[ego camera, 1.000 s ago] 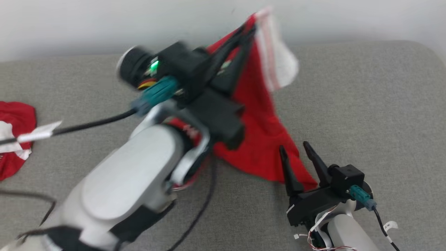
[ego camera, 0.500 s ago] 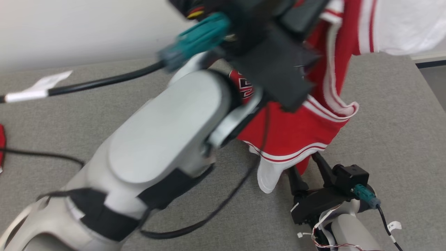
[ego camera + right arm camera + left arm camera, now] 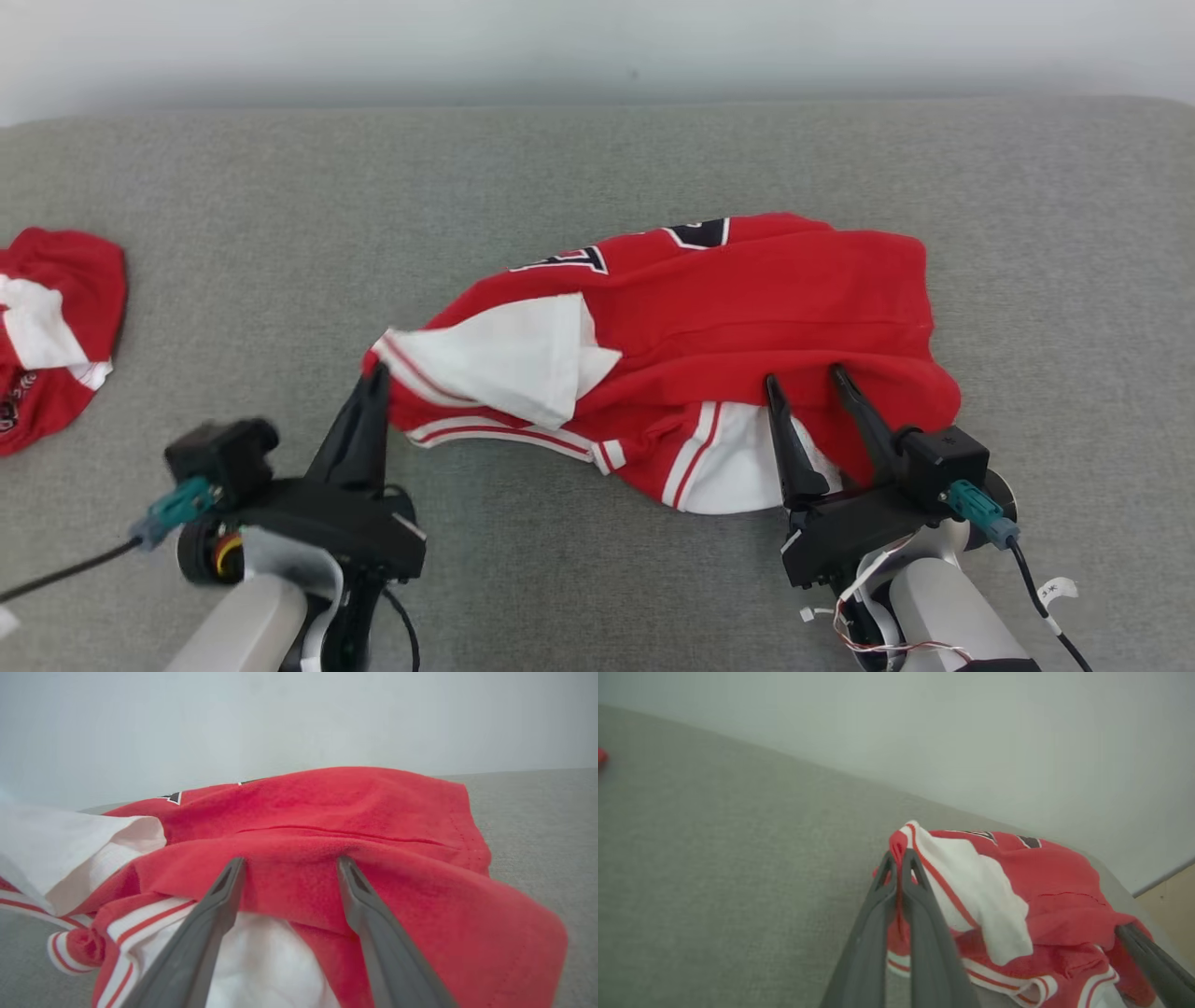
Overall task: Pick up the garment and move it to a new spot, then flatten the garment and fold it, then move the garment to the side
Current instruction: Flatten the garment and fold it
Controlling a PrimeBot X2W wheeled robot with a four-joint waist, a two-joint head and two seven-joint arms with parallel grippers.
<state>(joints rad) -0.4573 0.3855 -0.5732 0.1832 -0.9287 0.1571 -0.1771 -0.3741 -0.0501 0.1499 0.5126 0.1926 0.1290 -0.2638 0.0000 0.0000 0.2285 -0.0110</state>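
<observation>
The left gripper [image 3: 375, 378] has its jaws pinched shut on a striped corner of the red garment [image 3: 747, 308], lower left of centre. The right gripper [image 3: 803, 376] has its jaws spread, tips touching the lower right fold. The red garment lies crumpled mid-frame on the grey fabric surface [image 3: 597, 159]. A second red cloth [image 3: 47, 327] sits at the left edge.

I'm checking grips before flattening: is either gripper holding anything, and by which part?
The left gripper is shut on the garment, pinching its red-and-white striped edge at its left end. The right gripper is open, holding nothing.
</observation>
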